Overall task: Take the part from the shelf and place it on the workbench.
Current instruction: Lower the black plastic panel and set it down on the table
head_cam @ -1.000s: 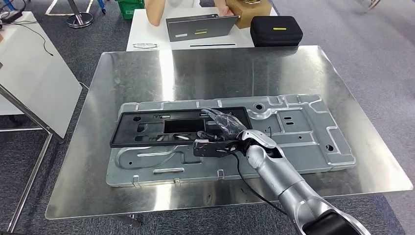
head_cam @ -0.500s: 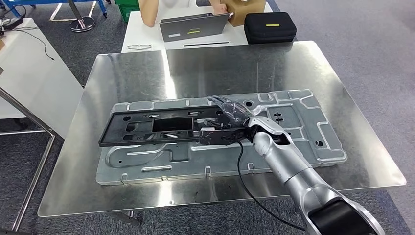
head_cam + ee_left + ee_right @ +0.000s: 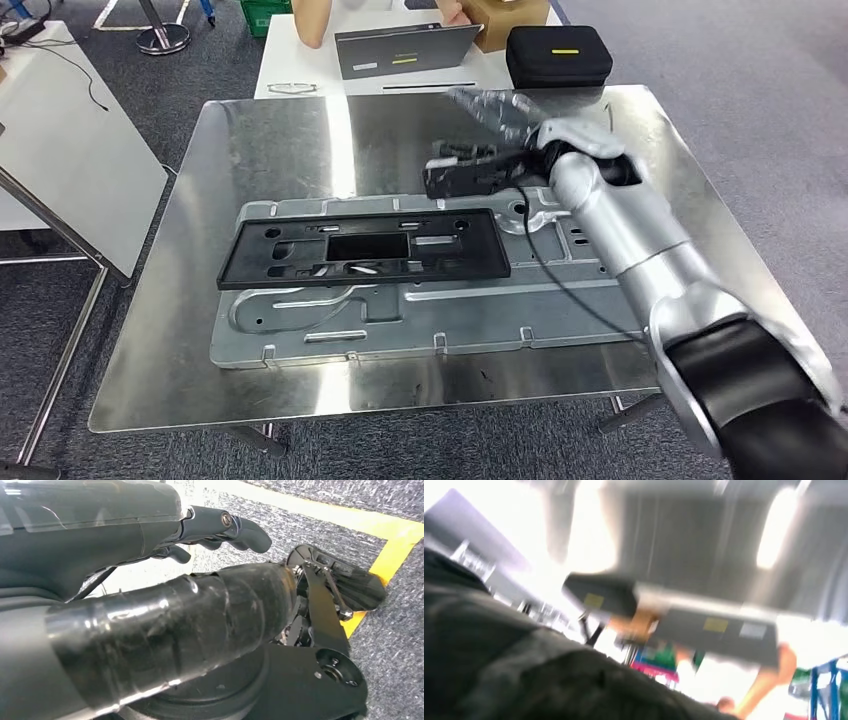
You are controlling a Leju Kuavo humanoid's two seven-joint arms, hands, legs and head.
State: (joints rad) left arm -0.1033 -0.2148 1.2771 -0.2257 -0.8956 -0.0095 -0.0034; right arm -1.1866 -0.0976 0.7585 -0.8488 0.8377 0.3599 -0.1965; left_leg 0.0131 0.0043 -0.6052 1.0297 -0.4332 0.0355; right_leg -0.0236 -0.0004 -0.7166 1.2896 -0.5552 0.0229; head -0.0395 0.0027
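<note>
The black part lies flat on the grey metal panel on the counter, below and left of the right robot hand, which is raised, fingers spread, holding nothing. The left robot hand hangs with fingers open, empty. Risk, as a judgement: the trailing cable could snag the part. No writing is readable.

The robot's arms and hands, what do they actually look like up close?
The right arm is a smooth silver tube with a black section nearer the body. A thin black cable runs along it. The right hand is dark, with a glossy clear wrapping over its fingers and a pale grey cover behind. In the left wrist view, the left hand looks dark grey, wrapped in shiny film, with black fingers.
</note>
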